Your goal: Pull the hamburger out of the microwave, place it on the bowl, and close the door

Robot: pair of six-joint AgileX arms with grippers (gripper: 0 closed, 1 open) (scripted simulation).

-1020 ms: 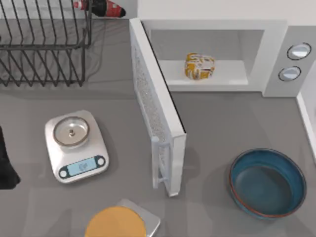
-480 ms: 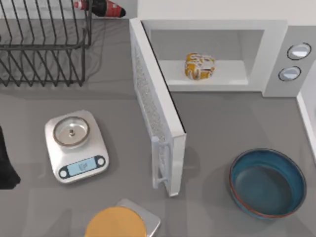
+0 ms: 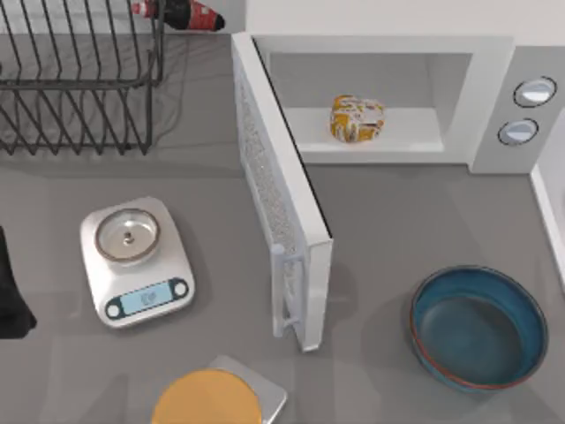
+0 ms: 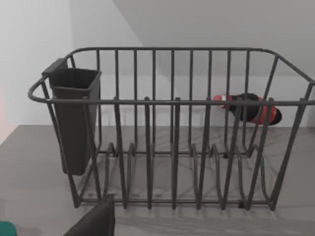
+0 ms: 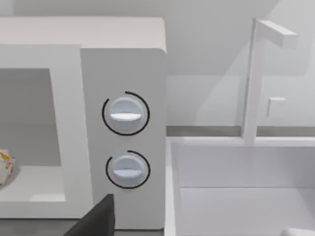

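Observation:
The hamburger, a small white and yellow-orange wrapped lump, sits on the floor of the microwave cavity; its edge also shows in the right wrist view. The door stands swung wide open toward the table's front, with its bar handle at the near end. The blue bowl rests empty at the front right. My left arm is parked at the table's left edge, and its gripper faces the dish rack. My right gripper hangs before the microwave's knob panel, away from the hamburger.
A black wire dish rack with a dark cup holder stands at the back left, a cola bottle behind it. A silver scale and an orange disc lie front left. A white sink stands right of the microwave.

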